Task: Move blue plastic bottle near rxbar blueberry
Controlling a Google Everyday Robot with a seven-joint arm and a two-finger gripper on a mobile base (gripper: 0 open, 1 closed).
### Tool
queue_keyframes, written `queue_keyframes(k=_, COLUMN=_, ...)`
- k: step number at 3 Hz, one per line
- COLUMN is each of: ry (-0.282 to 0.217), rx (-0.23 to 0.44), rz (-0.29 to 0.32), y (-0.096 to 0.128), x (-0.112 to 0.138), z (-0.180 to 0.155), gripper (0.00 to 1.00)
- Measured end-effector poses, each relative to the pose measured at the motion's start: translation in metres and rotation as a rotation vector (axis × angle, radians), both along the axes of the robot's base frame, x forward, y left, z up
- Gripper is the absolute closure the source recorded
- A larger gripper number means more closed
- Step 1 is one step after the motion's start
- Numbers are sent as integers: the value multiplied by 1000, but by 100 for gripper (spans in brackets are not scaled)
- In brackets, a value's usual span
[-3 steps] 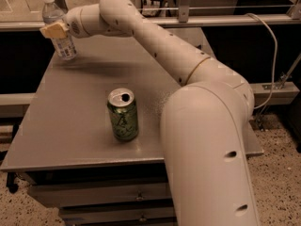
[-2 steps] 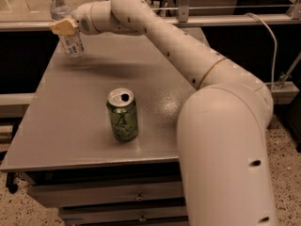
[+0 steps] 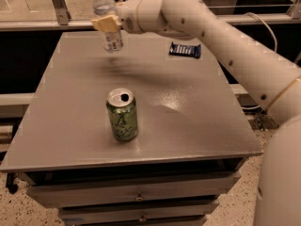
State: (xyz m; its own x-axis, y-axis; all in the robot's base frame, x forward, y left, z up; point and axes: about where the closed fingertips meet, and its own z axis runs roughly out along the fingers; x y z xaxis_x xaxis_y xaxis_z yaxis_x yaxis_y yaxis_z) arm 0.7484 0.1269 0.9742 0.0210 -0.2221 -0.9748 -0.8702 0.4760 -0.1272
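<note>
The blue plastic bottle [image 3: 109, 25] is clear with a pale label and hangs upright in the air above the far left part of the grey table [image 3: 197, 107]. My gripper [image 3: 106, 22] is shut on the bottle's middle, with pale yellow fingertips [image 3: 104, 24] showing across it. The rxbar blueberry [image 3: 185, 50], a flat dark blue wrapper, lies on the far right part of the table, well to the right of the bottle. The bottle's cap is partly cut off by the top edge of the view.
A green drink can [image 3: 122, 115] stands upright at the table's front centre. My white arm [image 3: 225, 41] reaches in from the right over the table's right side. Drawers [image 3: 136, 197] sit under the front edge. A railing [image 3: 56, 25] runs behind the table.
My gripper has lifted the bottle off the table's far left corner and carried it to the right, toward the bar. The bar has come into view as the arm moved.
</note>
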Motion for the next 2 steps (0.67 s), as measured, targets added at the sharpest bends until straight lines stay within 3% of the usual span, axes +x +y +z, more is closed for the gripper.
queue_keyframes(k=1, ry=-54, rx=-8, rz=-113, y=-84, x=-12, z=6, gripper=100)
queue_keyframes(k=2, ry=-61, rx=-13, rz=-172, y=-128, x=-13, z=5, gripper=100)
